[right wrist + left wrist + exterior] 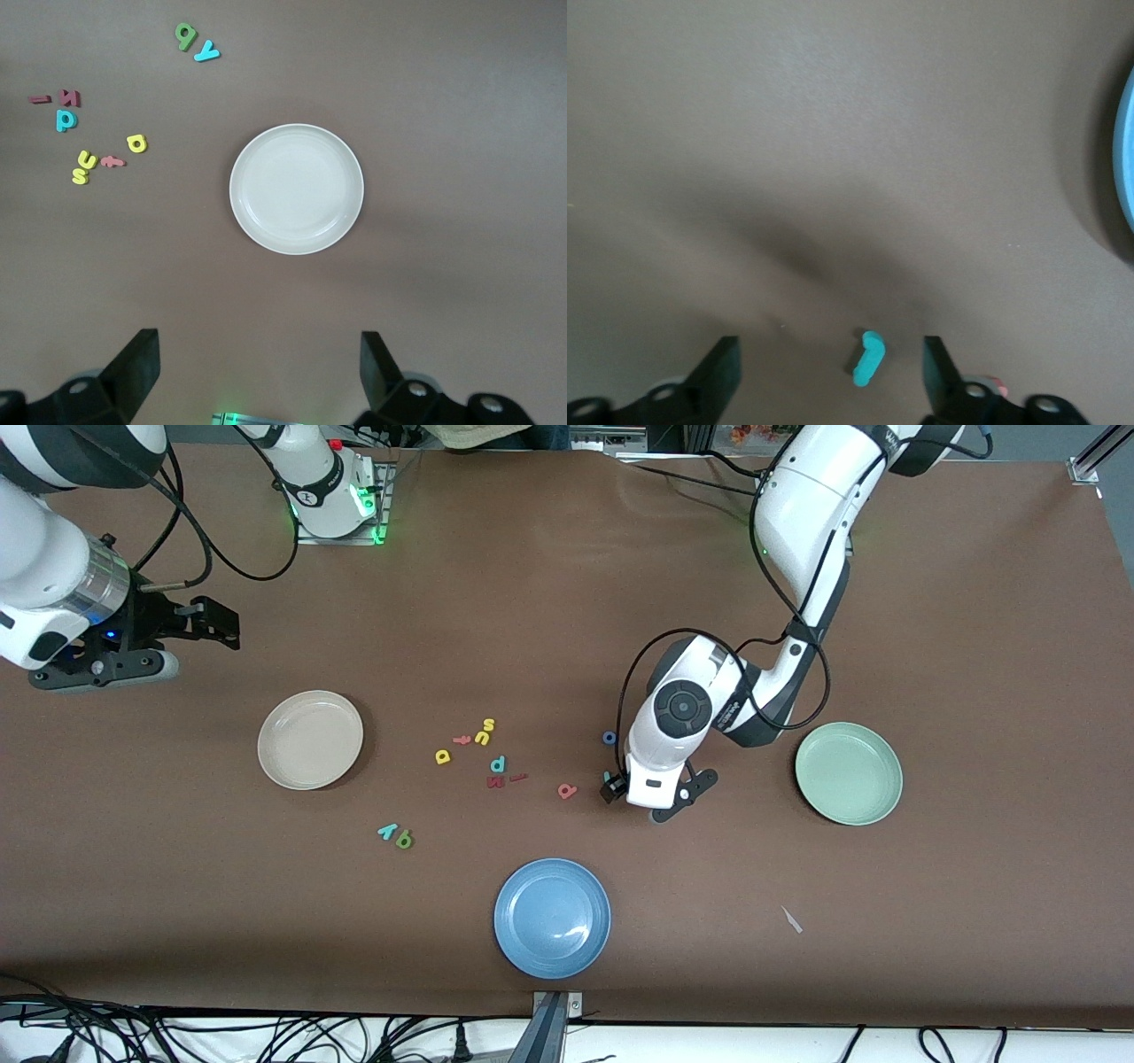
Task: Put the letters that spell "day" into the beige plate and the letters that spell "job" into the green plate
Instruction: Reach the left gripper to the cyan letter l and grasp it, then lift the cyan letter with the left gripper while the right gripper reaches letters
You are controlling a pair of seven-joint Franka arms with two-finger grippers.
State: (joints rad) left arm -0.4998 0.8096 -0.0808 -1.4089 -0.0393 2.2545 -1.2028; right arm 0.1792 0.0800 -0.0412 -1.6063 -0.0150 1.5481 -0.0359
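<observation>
The teal "j" (868,359) lies flat on the table beneath my left gripper (830,372), which is open and touches nothing. In the front view this gripper (613,790) is in the air over the table between the salmon "b" (567,790) and the green plate (848,772). The blue "o" (609,738) lies just beside it. The green "d" (443,756), yellow "a" (405,839) and teal "y" (388,831) lie loose near the beige plate (310,740). My right gripper (211,625) waits open in the air over the table near the right arm's base, looking down on the beige plate (297,189).
A blue plate (552,918) sits nearest the front camera. Spare letters cluster mid-table: yellow "s" and "u" (485,731), a pink "t" (462,739), a teal "p" (498,763) and a dark red "m" (495,781). All three plates hold nothing.
</observation>
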